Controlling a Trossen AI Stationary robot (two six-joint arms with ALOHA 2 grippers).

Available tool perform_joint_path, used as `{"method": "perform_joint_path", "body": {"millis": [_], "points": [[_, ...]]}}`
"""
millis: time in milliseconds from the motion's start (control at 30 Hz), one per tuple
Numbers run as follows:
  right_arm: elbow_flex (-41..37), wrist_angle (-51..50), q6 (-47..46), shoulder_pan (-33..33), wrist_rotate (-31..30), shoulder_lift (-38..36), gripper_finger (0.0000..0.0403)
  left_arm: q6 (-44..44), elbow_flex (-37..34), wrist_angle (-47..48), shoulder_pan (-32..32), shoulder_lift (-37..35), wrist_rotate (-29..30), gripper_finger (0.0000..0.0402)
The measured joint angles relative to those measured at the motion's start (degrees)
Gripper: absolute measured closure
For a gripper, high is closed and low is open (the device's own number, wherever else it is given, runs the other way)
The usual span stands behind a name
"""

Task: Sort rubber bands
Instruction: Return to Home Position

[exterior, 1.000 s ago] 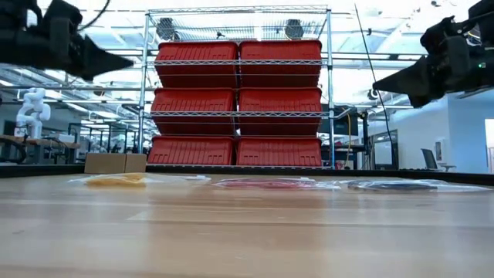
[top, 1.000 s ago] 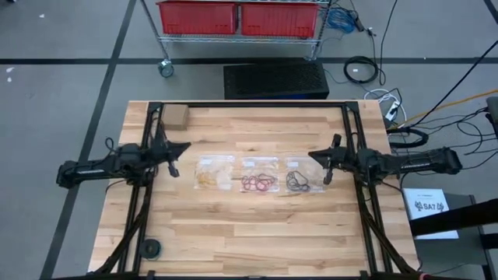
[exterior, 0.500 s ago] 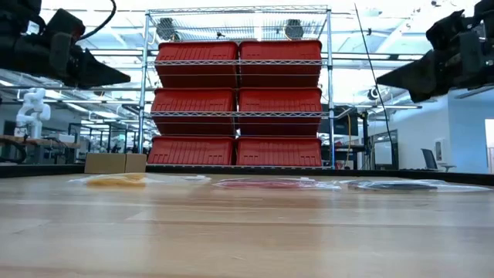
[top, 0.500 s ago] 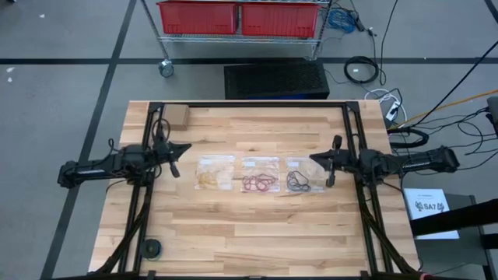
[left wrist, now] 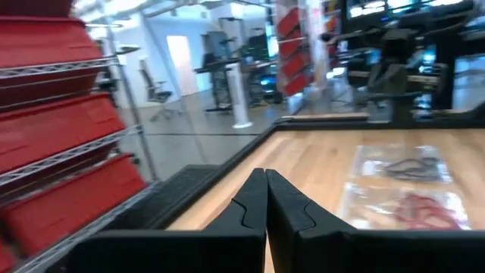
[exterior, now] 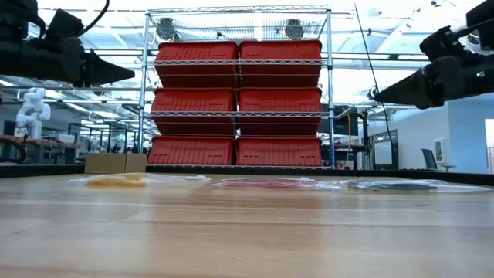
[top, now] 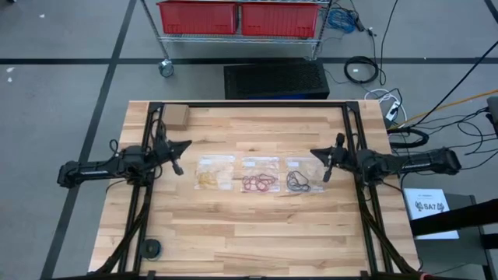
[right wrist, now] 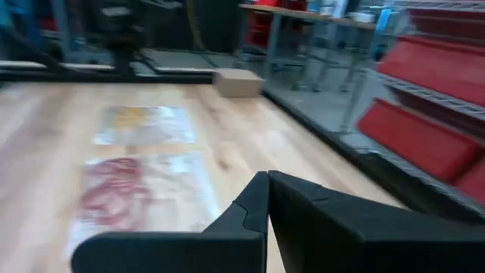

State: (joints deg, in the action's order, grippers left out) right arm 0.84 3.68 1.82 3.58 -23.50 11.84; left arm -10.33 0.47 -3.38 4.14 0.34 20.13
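The rubber bands lie flat on the table in a row of three clear bags: tan-yellow ones at the left, red ones in the middle, dark ones at the right. My left gripper hovers shut above the table, left of the bags. My right gripper hovers shut above the far right corner of the dark-band bag. Neither touches anything. In the left wrist view the shut fingers point past the red bands; the right wrist view shows its shut gripper beside the red bands.
A small cardboard box sits at the table's far left corner. A black round object lies near the front left. A black frame runs along the table's edges. A wire rack with red bins stands beyond the far edge.
My left gripper has sunk a little and stays shut. My right gripper has tipped slightly downward. The bags have not moved.
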Motion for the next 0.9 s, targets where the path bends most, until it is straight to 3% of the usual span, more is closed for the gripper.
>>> {"method": "perform_joint_path", "body": {"millis": [133,300,433,500,900], "points": [[0.0,1.0,2.4,-0.7,-3.7,0.5,0.0403,-1.9,0.0,-0.3,0.0,0.0,4.0,0.0401],[0.0,8.6,6.8,-0.7,6.7,-1.8,0.0403,-2.4,0.0,-0.5,0.0,-0.1,6.0,0.0401],[0.0,-1.8,4.8,-0.9,11.6,-9.7,0.0403,-2.4,0.0,-0.4,0.0,-0.3,7.2,0.0401],[0.3,-2.0,4.6,-1.3,15.7,-11.8,0.0403,-2.6,0.0,-0.5,0.0,-0.3,8.0,0.0401],[0.3,-2.3,1.7,-13.5,13.0,-0.3,0.0403,-0.5,0.0,-0.5,0.0,0.2,14.1,0.0388]]}}
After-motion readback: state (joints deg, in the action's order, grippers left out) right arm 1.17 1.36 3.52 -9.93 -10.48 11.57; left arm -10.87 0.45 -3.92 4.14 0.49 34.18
